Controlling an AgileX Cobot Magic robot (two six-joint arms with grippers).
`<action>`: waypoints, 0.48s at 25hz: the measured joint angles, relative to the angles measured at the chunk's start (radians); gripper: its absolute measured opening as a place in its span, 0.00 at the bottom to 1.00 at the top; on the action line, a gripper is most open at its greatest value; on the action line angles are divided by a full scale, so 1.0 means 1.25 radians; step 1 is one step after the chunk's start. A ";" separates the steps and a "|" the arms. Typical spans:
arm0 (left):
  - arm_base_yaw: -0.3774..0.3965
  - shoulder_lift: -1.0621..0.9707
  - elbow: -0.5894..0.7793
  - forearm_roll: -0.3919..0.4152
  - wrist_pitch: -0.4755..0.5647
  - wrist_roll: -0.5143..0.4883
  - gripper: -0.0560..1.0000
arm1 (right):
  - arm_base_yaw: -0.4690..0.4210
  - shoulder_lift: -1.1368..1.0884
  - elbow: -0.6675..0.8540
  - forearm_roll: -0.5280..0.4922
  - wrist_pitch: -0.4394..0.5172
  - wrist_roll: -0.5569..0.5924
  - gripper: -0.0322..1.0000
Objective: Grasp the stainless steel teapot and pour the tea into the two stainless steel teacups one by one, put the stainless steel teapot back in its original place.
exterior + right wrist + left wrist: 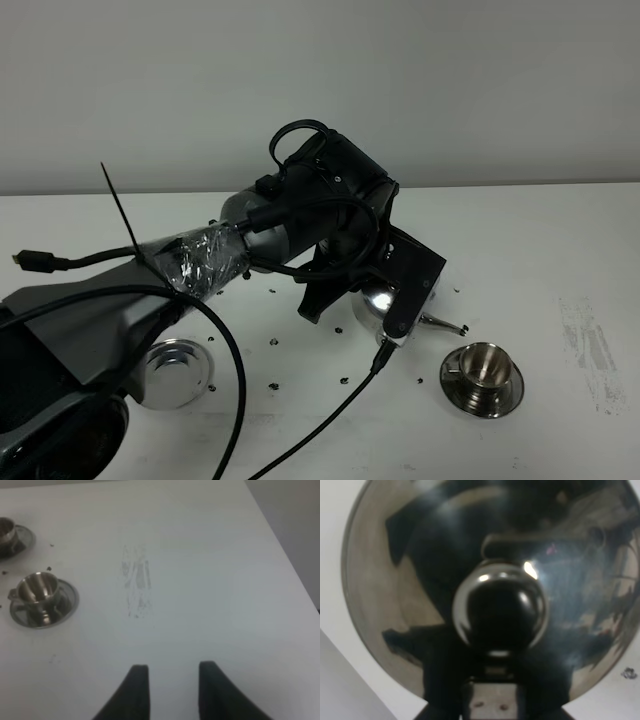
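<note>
The left end effector (pixel 489 698) is closed on the stainless steel teapot (pixel 395 585), whose handle piece is clamped between the 2 dark fingers (pixel 437 690). The knobbed lid fills the wrist view. Seen from above, the teapot is held right of the worktop's middle, mostly hidden under the arm. Its thin spout (pixel 443 324) is aimed at 1 teacup (pixel 484 366) on its saucer (pixel 482 398), the tip near the cup's rim. The right end effector (pixel 172 680) is open, with nothing between its fingers, over bare worktop (pixel 520 240). A second teacup (pixel 6 534) is cut off at that view's edge. The white worktop is scattered with dark specks (pixel 275 345) and marked by a grey scuff (pixel 590 350). A flat steel coaster (pixel 178 372) lies at the left. A plain pale wall (pixel 450 80) is seen behind.
</note>
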 joint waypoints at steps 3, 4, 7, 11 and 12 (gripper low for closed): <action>-0.015 0.006 0.000 0.027 -0.012 -0.020 0.25 | 0.000 0.000 0.000 0.000 0.000 0.000 0.26; -0.020 0.006 0.000 0.038 -0.016 -0.028 0.25 | 0.000 0.000 0.000 0.000 0.000 0.000 0.26; -0.033 0.006 -0.001 0.063 -0.027 -0.037 0.25 | 0.000 0.000 0.000 0.000 0.000 0.000 0.26; -0.048 0.006 -0.001 0.102 -0.027 -0.043 0.25 | 0.000 0.000 0.000 0.000 0.000 0.000 0.26; -0.051 0.006 -0.001 0.111 -0.029 -0.047 0.25 | 0.000 0.000 0.000 0.000 0.000 0.000 0.26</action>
